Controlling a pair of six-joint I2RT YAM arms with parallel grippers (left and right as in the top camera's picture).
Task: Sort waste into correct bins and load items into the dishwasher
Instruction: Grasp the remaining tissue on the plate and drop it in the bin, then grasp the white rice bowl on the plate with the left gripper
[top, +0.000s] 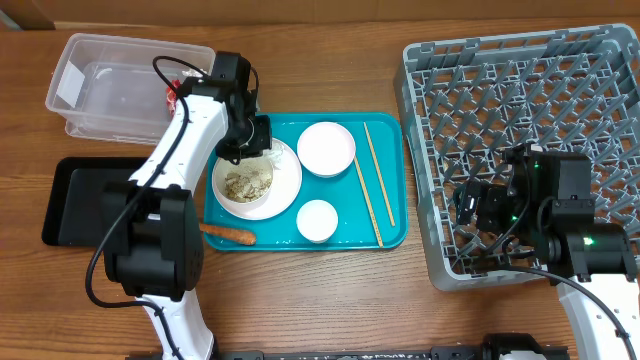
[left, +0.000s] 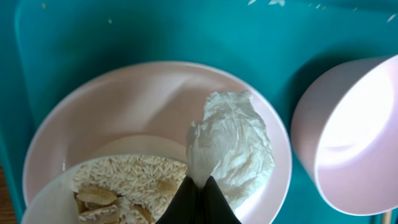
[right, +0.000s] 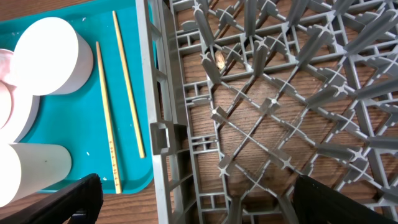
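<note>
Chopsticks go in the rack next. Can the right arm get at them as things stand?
Probably yes. The chopsticks lie bare on the teal tray beside the rack wall, and the right gripper, jaws open, hovers just across it; it must clear that wall.

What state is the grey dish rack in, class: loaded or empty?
Empty, where visible. The dish rack shows only bare pegs; the bowls and chopsticks lie on the teal tray.

Site finding: a test bench set up as a dish-clearing station. Evidence: I work at a wooden table (top: 330, 300). Grey dish rack (top: 425, 70) at right, teal tray (top: 300, 246) with crockery at centre, tub (top: 100, 60) and black tray (top: 70, 200) at upper left.
</note>
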